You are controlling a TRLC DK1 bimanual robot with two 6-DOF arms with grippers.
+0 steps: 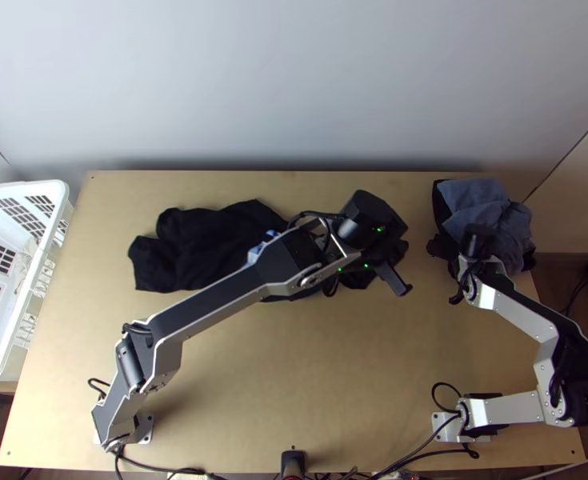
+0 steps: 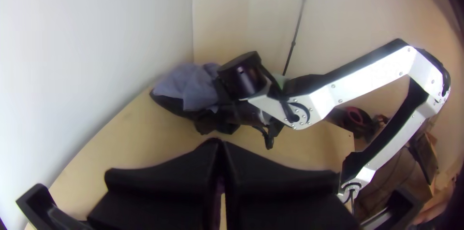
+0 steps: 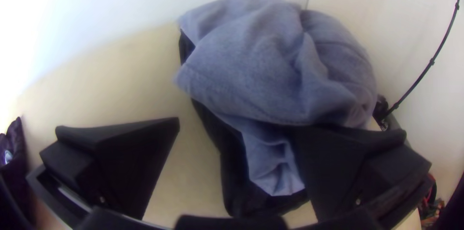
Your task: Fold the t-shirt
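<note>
Right claw (image 1: 476, 242) by blue cloth (image 3: 270, 65); wrist view: parted.

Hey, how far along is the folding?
Nothing looks folded: the black cloth lies rumpled. In hand: unclear; the left pincer is shut over that cloth, the right pincer open at the blue-grey cloth. Probably left: flattening the black cloth, then every fold.

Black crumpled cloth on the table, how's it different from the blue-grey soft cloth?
The black crumpled cloth stretches across the far left and middle; the blue-grey soft cloth is heaped near the far right corner. The black one shows a light-blue patch, while the blue-grey one looks plain. Both are wrinkled, neither neatly folded.
</note>
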